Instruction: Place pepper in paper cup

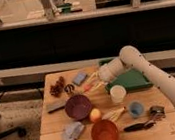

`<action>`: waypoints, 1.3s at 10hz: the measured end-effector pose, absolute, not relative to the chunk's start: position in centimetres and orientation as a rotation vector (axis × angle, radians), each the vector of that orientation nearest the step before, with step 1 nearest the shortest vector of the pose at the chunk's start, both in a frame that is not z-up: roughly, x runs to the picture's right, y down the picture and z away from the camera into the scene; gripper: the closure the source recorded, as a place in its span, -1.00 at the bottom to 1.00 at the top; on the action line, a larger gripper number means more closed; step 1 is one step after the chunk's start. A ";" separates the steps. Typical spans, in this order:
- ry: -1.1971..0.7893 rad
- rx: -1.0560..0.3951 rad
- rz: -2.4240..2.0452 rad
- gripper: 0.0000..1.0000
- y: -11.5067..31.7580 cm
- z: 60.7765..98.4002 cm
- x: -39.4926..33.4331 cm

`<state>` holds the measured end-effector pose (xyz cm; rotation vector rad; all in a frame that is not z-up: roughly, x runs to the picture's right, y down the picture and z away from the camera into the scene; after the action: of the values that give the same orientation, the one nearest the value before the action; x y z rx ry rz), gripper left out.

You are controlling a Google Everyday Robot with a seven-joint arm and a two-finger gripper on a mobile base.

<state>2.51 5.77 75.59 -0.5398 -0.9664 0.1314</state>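
Observation:
My gripper (92, 85) is over the middle of the wooden table, left of the green board. It is shut on the pepper (87, 88), a slim red-orange piece that sticks out at the fingertips, held well above the table. The paper cup (117, 93) stands upright, off-white, just to the right of the gripper and slightly nearer the front. The pepper is to the left of the cup's rim, not over it.
A purple bowl (78, 106) sits below the gripper. Near the front are a round yellow-orange fruit (95, 115), a pale banana-like thing (114, 114), a blue cup (135, 109) and an orange bowl (105, 133). A green board (129, 79) lies behind the cup, a blue sponge (80, 78) at the back.

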 end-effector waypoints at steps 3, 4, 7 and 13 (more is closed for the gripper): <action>-0.957 -0.531 0.175 1.00 5.8 76.2 4.9; -0.955 -0.529 0.186 1.00 5.8 76.3 5.4; -0.950 -0.519 0.213 1.00 5.8 76.5 6.9; -0.948 -0.510 0.234 1.00 5.8 76.7 7.7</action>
<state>7.74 5.75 76.75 -0.5104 -0.9477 0.2337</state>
